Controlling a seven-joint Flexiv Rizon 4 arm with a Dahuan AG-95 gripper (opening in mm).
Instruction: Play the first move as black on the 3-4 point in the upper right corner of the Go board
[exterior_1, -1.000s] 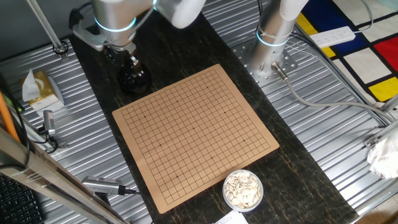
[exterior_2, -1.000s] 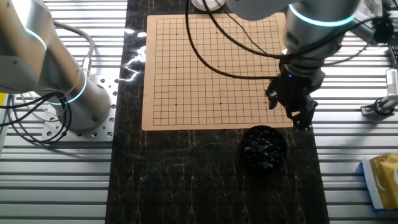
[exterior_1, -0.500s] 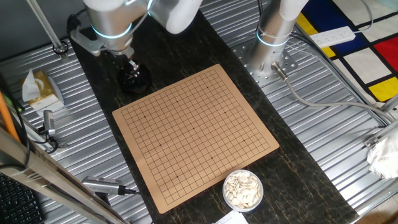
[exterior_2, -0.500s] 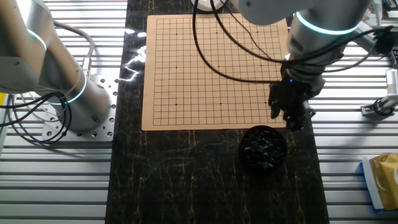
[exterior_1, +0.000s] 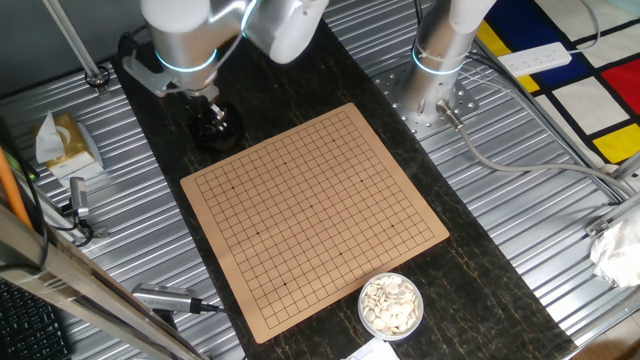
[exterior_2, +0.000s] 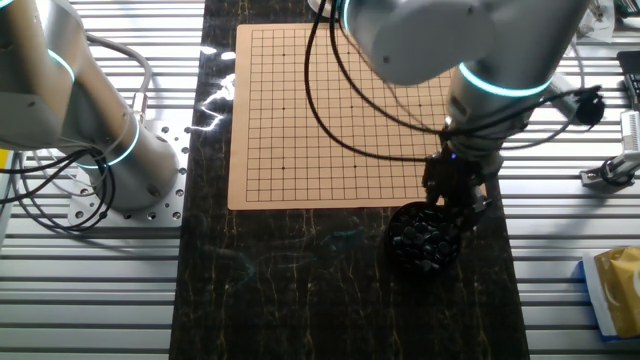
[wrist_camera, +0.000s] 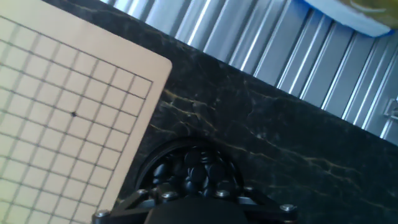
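Note:
The Go board (exterior_1: 315, 215) lies bare, with no stone on any crossing. Black stones fill a dark bowl (exterior_2: 425, 240) beside one board corner; it also shows as the bowl (exterior_1: 216, 128) and the bowl (wrist_camera: 191, 173). My gripper (exterior_2: 456, 197) hangs just over the bowl's board-side rim, fingers apart and empty. In the hand view the fingertips are hidden. No single black stone is picked out. The 3-4 point (exterior_1: 278, 295) is an unmarked crossing near the corner diagonally far from the black bowl; it shows clearly in both fixed views.
A bowl of white stones (exterior_1: 390, 305) stands by the board's opposite edge. A second arm's base (exterior_1: 432, 92) is bolted near another corner. A tissue pack (exterior_1: 62, 142) and tools (exterior_1: 165, 298) lie on the ribbed metal table (exterior_1: 520, 200).
The gripper has moved lower over the black-stone bowl. The board and both bowls have not moved.

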